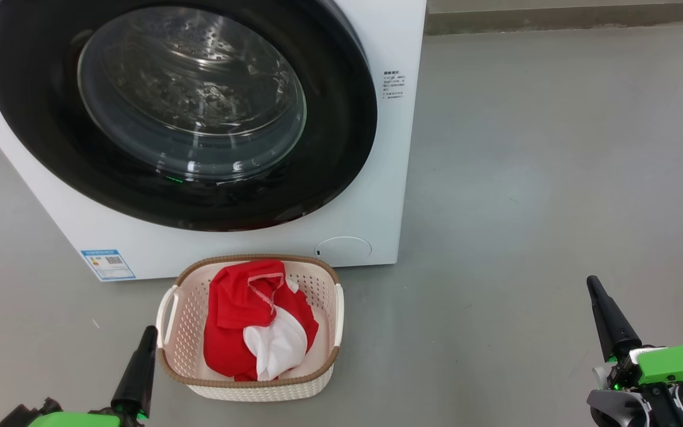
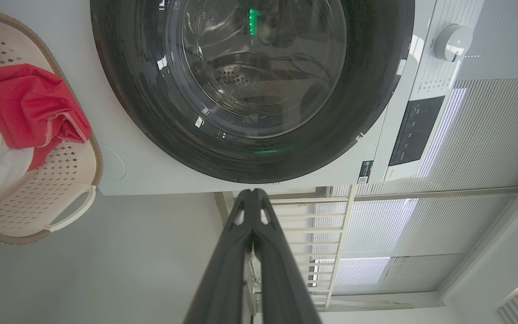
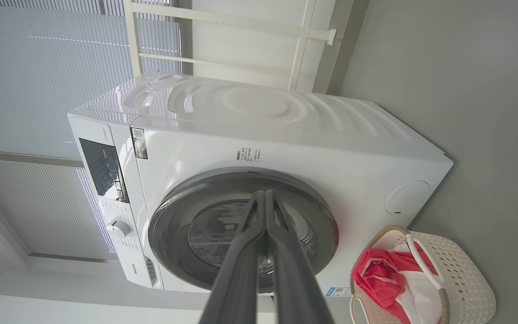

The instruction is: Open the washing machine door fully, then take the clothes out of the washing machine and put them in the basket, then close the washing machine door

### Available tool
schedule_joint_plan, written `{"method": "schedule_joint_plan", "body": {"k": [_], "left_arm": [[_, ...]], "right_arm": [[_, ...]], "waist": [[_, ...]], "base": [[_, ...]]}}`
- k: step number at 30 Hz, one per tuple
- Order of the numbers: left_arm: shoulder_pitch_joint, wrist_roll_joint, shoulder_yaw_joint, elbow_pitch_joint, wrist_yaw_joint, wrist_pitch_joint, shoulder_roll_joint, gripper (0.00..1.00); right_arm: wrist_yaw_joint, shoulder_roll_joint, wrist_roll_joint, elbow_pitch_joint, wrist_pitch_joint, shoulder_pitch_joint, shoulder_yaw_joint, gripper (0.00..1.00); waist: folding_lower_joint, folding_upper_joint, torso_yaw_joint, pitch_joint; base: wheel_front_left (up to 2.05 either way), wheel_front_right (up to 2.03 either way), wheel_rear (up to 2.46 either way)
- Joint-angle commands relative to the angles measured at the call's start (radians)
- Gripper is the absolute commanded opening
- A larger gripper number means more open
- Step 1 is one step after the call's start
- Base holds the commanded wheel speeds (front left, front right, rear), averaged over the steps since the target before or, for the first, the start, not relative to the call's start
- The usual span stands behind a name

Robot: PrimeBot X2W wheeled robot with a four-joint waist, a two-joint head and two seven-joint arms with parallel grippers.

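The washing machine door (image 1: 181, 112) is sitting flush on the washing machine (image 1: 389, 178), and the clothes (image 1: 246, 314) are lying in the basket (image 1: 258, 258) just in front of it. The left gripper (image 1: 149, 332) and right gripper (image 1: 594, 287) are hovering before the machine, fingers pressed together, empty. A gentle push on the rim would probably confirm the latch.

Top of washing machine door (image 1: 192, 101) off-frame; side label (image 1: 394, 86) print illegible.
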Motion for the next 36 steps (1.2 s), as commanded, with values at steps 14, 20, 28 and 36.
{"method": "schedule_joint_plan", "body": {"k": [14,20,28,36], "left_arm": [[-0.040,-0.007,0.035,-0.021,-0.007,0.005,0.008,0.00],[-0.040,-0.007,0.035,-0.021,-0.007,0.005,0.008,0.00],[-0.040,-0.007,0.035,-0.021,-0.007,0.004,0.008,0.00],[-0.040,-0.007,0.035,-0.021,-0.007,0.004,0.008,0.00]], "right_arm": [[0.001,-0.008,0.004,-0.030,0.006,-0.041,0.018,0.00],[0.001,-0.008,0.004,-0.030,0.006,-0.041,0.018,0.00],[0.001,-0.008,0.004,-0.030,0.006,-0.041,0.019,0.00],[0.001,-0.008,0.004,-0.030,0.006,-0.041,0.019,0.00]], "waist": [[-0.0001,-0.0001,0.000,0.000],[-0.0001,-0.0001,0.000,0.000],[-0.0001,-0.0001,0.000,0.000],[-0.0001,-0.0001,0.000,0.000]], "base": [[0.00,0.00,0.00],[0.00,0.00,0.00],[0.00,0.00,0.00],[0.00,0.00,0.00]]}}
